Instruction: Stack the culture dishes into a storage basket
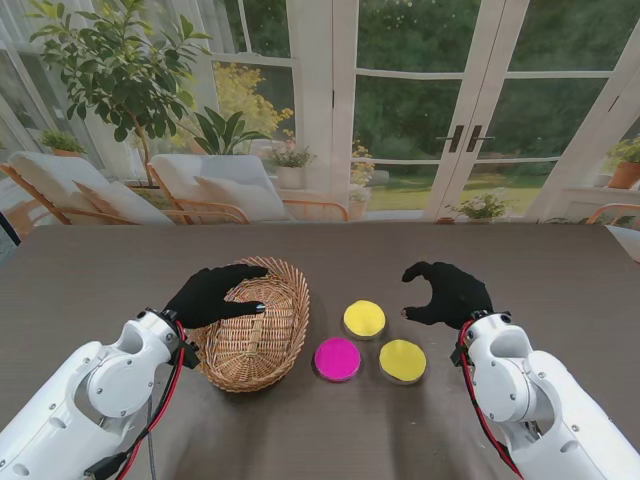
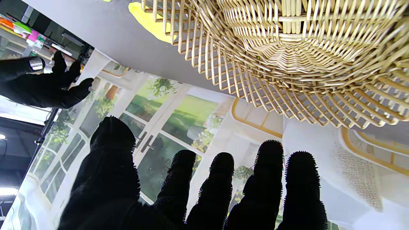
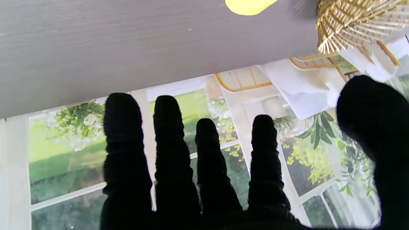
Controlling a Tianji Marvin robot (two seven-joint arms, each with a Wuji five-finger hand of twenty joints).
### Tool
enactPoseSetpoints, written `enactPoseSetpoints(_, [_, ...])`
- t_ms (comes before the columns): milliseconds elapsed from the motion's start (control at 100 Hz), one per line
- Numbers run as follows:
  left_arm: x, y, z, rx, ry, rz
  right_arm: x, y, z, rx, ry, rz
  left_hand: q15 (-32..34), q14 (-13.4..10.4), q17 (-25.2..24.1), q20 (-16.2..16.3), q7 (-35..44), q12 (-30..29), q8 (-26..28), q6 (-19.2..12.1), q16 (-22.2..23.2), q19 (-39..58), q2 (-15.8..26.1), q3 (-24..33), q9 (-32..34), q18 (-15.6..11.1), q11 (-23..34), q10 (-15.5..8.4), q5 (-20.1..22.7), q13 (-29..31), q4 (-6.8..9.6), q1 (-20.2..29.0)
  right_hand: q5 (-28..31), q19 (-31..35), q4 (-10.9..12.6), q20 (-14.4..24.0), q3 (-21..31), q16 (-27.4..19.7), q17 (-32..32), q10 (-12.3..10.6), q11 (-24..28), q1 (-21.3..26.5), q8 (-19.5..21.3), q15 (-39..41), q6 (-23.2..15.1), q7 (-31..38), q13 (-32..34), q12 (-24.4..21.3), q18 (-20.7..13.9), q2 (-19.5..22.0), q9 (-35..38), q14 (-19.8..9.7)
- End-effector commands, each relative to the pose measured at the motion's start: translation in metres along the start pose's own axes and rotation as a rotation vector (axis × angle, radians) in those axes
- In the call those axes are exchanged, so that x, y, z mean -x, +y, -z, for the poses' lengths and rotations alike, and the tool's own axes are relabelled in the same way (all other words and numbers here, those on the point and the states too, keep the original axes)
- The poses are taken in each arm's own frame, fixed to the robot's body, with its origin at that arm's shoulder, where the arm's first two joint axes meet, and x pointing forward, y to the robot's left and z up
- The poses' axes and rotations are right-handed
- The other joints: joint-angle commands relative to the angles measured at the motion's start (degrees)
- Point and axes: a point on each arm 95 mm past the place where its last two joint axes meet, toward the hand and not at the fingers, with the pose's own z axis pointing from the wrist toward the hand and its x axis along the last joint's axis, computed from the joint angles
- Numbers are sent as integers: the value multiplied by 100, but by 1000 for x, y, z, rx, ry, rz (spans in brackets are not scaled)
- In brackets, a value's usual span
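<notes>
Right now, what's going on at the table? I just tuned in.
Nothing is in the wicker basket yet. The left hand hovers over the basket, fingers spread, holding nothing. Three culture dishes lie on the table right of the basket: a farther yellow dish, a magenta dish and a nearer yellow dish. The right hand hangs open just right of them, touching none.

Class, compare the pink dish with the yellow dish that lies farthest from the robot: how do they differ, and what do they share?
The pink dish is magenta; the far yellow dish is yellow. The pink dish lies nearer to me and closer to the basket, the far yellow dish farther away and more to the right. Both are round, lie flat on the table, are about the same size, and are outside the basket, untouched by either hand.
</notes>
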Motion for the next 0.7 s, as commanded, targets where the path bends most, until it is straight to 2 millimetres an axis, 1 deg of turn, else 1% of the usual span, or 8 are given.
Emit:
enactPoseSetpoints(0, [-1,0,3,3,-3,9,-4,-10,6,-40,6,-8,-125,101,-127,87,4,-67,-5,39,-65,-190,318,-62,-5,124,-64,25,33,-180,200,116,-294,585,-244,455,-33,396,-1090,-176,138,-277,167,669,-222,-6,132,192,-222,-594,-305,-195])
enactPoseSetpoints(40, [-1,-1,4,-2,-6,11,-4,-13,7,-51,3,18,-128,120,-126,94,6,-66,-5,59,-66,-196,319,-60,10,122,-60,43,39,-183,200,127,-377,731,-293,576,77,556,-1067,-171,201,-324,203,1017,-244,-22,87,258,-256,-791,-395,-239])
enactPoseSetpoints(140, [-1,-2,7,-9,-10,13,-3,-22,11,-91,-14,60,-132,121,-131,108,7,-69,-6,53,-66,-218,327,-72,13,119,-64,36,44,-181,198,115,-805,1057,-379,852,282,859,-1073,-172,294,-376,304,1704,-331,-58,-88,367,-328,-1200,-729,-318])
enactPoseSetpoints(320, [-1,-4,10,-9,-15,20,-5,-36,17,-149,-49,138,-146,144,-140,132,-7,-74,-11,75,-69,-251,339,-75,3,124,-73,64,15,-193,200,122,-1254,1663,-448,1397,477,1284,-938,-152,447,-389,594,2703,-366,-63,-126,493,-559,-1598,-1025,-490])
enactPoseSetpoints(460, [0,-6,11,-12,-18,25,-7,-47,19,-175,-68,173,-154,146,-140,151,0,-74,-9,75,-70,-275,346,-82,16,121,-70,64,36,-199,199,114,-1320,1936,-467,1608,565,1421,-830,-132,491,-361,744,3051,-353,-15,-45,525,-669,-1795,-1093,-554])
enactPoseSetpoints(690, [-1,-7,13,-10,-23,28,-10,-64,19,-228,-60,228,-163,149,-141,181,-7,-77,-12,72,-70,-312,361,-87,10,123,-76,73,20,-207,198,108,-1354,1975,-480,1664,632,1453,-827,-41,498,-374,831,3123,-323,55,-64,538,-669,-1902,-1206,-563])
